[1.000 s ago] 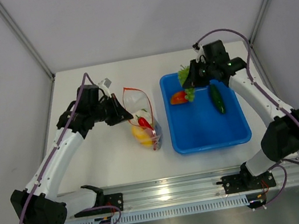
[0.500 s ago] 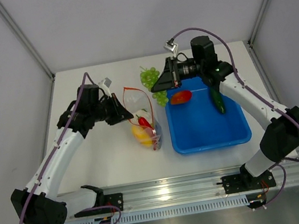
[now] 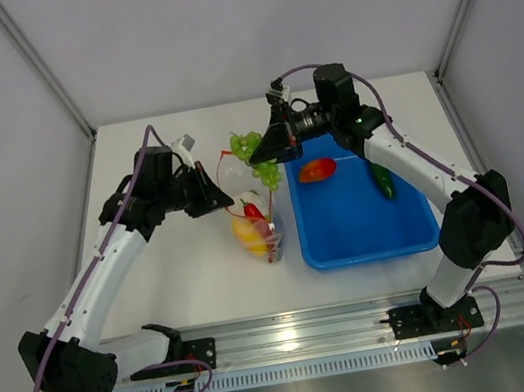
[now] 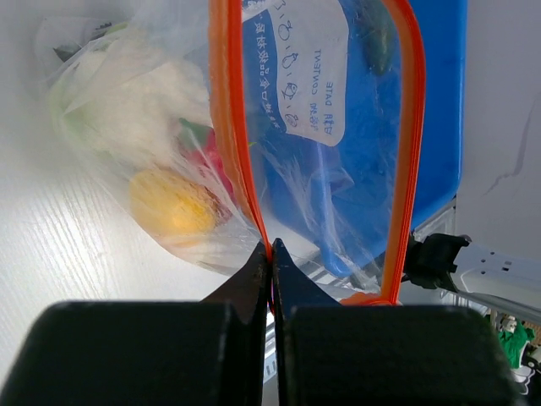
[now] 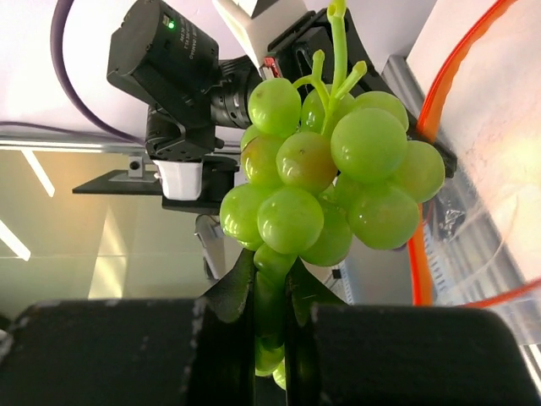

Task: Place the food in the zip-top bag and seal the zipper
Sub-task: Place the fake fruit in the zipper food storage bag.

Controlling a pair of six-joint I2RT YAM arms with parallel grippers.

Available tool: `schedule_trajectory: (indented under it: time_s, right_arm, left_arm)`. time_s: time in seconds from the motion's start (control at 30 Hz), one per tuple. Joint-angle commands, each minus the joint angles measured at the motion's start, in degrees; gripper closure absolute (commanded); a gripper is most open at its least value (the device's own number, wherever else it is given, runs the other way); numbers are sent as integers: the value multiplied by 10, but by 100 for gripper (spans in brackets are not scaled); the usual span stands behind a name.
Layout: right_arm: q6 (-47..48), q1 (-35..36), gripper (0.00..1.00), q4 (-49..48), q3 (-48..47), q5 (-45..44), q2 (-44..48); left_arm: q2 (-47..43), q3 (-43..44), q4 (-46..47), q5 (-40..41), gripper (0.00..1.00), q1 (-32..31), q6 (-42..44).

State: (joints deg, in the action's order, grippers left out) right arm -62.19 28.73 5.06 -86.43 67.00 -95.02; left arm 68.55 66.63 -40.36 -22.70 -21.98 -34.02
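Observation:
The clear zip-top bag (image 3: 259, 227) stands on the table with its mouth held open. My left gripper (image 3: 223, 202) (image 4: 270, 250) is shut on one side of the red-orange zipper (image 3: 235, 156) (image 4: 232, 127). Through the bag's plastic I see a white cauliflower (image 4: 127, 101), a yellow pepper (image 4: 173, 203) and a red chili (image 3: 253, 212). My right gripper (image 3: 269, 157) (image 5: 272, 272) is shut on the green grapes (image 3: 249, 146) (image 5: 330, 169). It holds them in the air right at the bag's open mouth. A red-and-orange mango (image 3: 316, 169) and a dark green cucumber (image 3: 382, 179) lie in the tray.
The blue tray (image 3: 369, 228) sits just right of the bag, nearly touching it. White walls close in the table at the back and on both sides. The metal rail with the arm bases (image 3: 297, 337) runs along the near edge.
My right arm has carried the grapes left from over the blue tray to the bag's mouth. The left arm and the bag have stayed still.

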Motion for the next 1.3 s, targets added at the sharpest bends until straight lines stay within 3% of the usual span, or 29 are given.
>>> schedule_trajectory:
  time_s: [0.0, 0.1, 0.27, 0.47, 0.83, 1.27]
  right_arm:
    - [-7, 16, 100, 57, -44, 22, -7]
    - [27, 34, 100, 107, -57, 18, -17]
    - [151, 50, 100, 337, -156, -20, -67]
    - [205, 51, 100, 444, -192, -84, -94]
    - [215, 56, 100, 509, -213, -168, -123]
    - [234, 75, 98, 554, -341, -267, -199]
  left_arm:
    - [-4, 32, 22, -7, 99, 4, 1]
    - [-3, 32, 22, -9, 99, 4, 2]
    - [-4, 31, 23, -10, 99, 4, 1]
    - [-11, 21, 24, -14, 99, 4, 1]
    - [-15, 12, 25, -17, 99, 4, 5]
    - [-20, 10, 29, -25, 100, 4, 4]
